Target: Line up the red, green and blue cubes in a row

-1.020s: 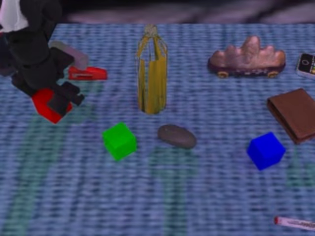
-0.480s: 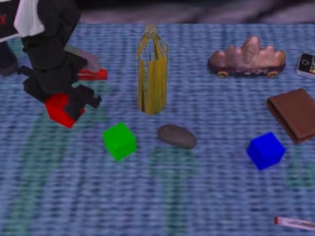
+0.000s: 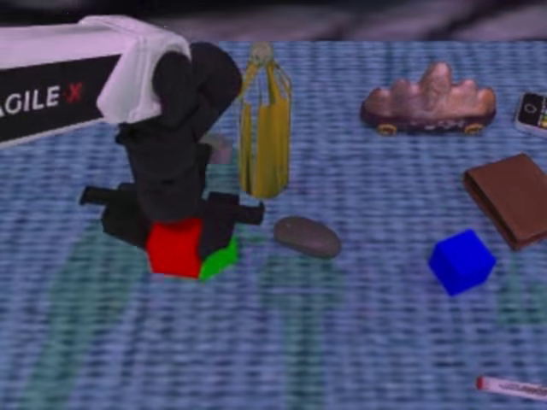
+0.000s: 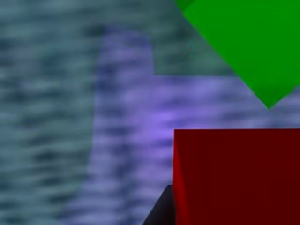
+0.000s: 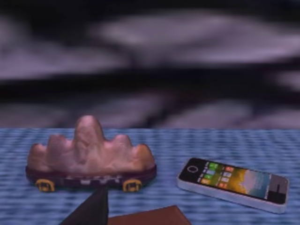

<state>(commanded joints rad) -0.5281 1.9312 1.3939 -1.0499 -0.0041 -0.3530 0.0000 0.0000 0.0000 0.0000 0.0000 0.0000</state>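
Gripper of my left arm [image 3: 175, 224] is pinching the red cube [image 3: 175, 246], one dark finger on each side of it, at about eight o'clock on the desk [image 3: 359, 342]. A second ago it held that cube far out toward ten o'clock, by the red stapler; since then the arm has swung in toward the centre, and the cube now is held near the green cube [image 3: 221, 256], of which only a corner shows at its four o'clock side in the top view. From the left wrist view the red cube [image 4: 236, 176] and the green cube [image 4: 243, 42] look close but with a strip of desk between them (whether red is touching the surface yet I cannot tell).

That shift has brought red near green, but it is still in my gripper, not yet in place. Blue cube [image 3: 461, 261] has not moved; it lies well apart at about four o'clock, past the grey stone [image 3: 307, 237], so it will have to be brought over. My right arm is parked off the right side; its gripper [image 5: 89, 211] shows only a dark tip, so I cannot tell its state.
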